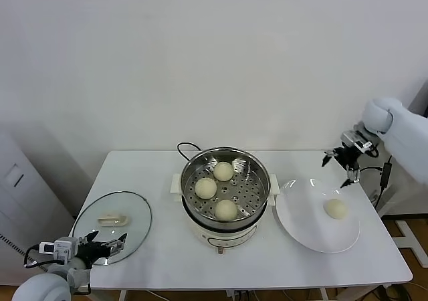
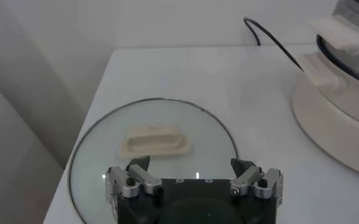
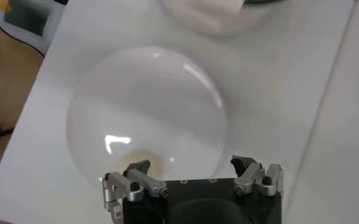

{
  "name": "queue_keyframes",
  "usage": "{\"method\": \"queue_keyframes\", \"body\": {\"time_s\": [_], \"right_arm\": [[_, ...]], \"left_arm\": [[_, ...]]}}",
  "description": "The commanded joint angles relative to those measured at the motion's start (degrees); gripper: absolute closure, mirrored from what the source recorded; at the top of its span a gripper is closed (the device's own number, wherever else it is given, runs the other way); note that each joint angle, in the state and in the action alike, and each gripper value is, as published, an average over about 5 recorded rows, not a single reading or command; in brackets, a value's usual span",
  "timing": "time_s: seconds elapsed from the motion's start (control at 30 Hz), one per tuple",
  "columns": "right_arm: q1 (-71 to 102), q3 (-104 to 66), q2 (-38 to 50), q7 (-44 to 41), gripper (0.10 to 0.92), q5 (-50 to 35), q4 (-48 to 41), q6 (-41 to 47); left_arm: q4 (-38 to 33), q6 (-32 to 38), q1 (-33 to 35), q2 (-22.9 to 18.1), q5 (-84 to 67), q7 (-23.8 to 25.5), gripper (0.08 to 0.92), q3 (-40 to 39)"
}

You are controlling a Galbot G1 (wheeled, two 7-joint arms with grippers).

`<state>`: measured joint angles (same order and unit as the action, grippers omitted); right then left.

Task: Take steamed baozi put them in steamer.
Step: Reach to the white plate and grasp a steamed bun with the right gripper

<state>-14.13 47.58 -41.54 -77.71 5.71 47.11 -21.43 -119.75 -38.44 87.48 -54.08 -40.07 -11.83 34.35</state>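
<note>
Three buns (image 1: 216,189) sit on the perforated tray inside the steamer (image 1: 249,163) at the middle of the counter (image 1: 160,261); the fourth bun (image 1: 336,209) lies on the white plate (image 1: 301,227) to its right. The right gripper (image 1: 346,162) hangs above the plate's far edge, jaws wide open and empty. The left gripper (image 1: 107,245) waits over the glass lid (image 1: 130,204), jaws also open, holding nothing. The last bun is soft and round, so jaws closing off-centre could squash it or roll it across the slick plate.
</note>
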Motion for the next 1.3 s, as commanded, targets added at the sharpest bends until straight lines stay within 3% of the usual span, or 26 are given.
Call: {"method": "queue_keyframes", "body": {"time_s": [0.03,0.9,1.3], "right_arm": [[11.2,-11.6,0.3,2.2,0.203,9.2,-5.8,-1.0],[19.4,-22.3,-4.5,7.7,0.205,17.0,-10.9,-2.4],[19.6,-23.6,-5.4,7.1,0.399,16.9,-12.1,-1.7]], "left_arm": [[-0.1,-0.1,0.0,0.0,0.0,0.0,0.177,-0.1],[0.1,-0.2,-0.9,-0.6,0.3,0.1,0.177,-1.9],[0.1,-0.2,-0.9,-0.8,0.3,0.0,0.177,-2.0]]}}
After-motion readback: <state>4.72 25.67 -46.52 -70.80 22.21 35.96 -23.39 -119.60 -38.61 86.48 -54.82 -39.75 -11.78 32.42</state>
